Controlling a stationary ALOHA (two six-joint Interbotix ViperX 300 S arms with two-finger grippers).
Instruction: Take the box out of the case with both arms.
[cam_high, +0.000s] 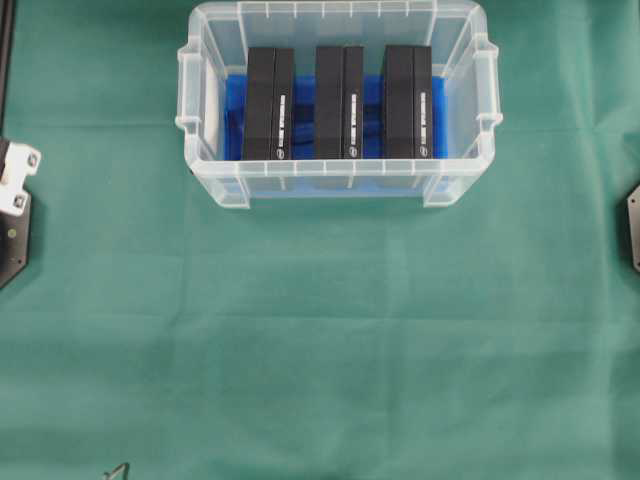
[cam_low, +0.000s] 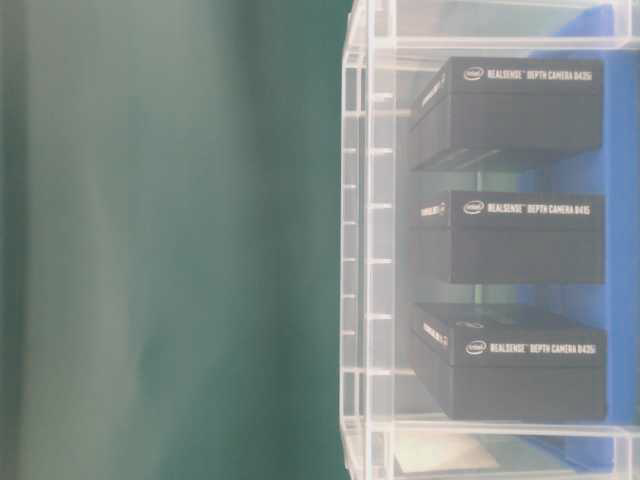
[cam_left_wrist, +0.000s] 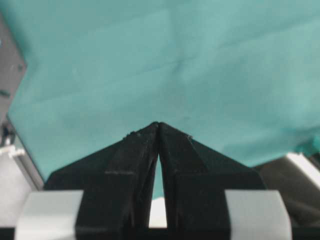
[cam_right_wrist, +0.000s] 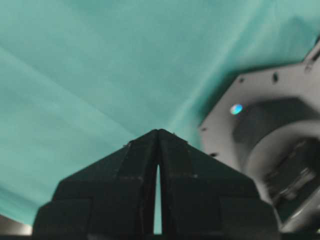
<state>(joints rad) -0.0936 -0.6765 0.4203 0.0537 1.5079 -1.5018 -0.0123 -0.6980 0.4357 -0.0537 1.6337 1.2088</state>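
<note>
Overhead exterior view: the case (cam_high: 338, 182) is seen at the far middle of the green table (cam_high: 320, 330), and three black boxes (cam_high: 339, 102) are standing in it side by side, long axes running near to far. Nothing is taken out yet. The left claw (cam_left_wrist: 158, 125) and the right claw (cam_right_wrist: 158, 132) are fully closed, and nothing is held.
</note>
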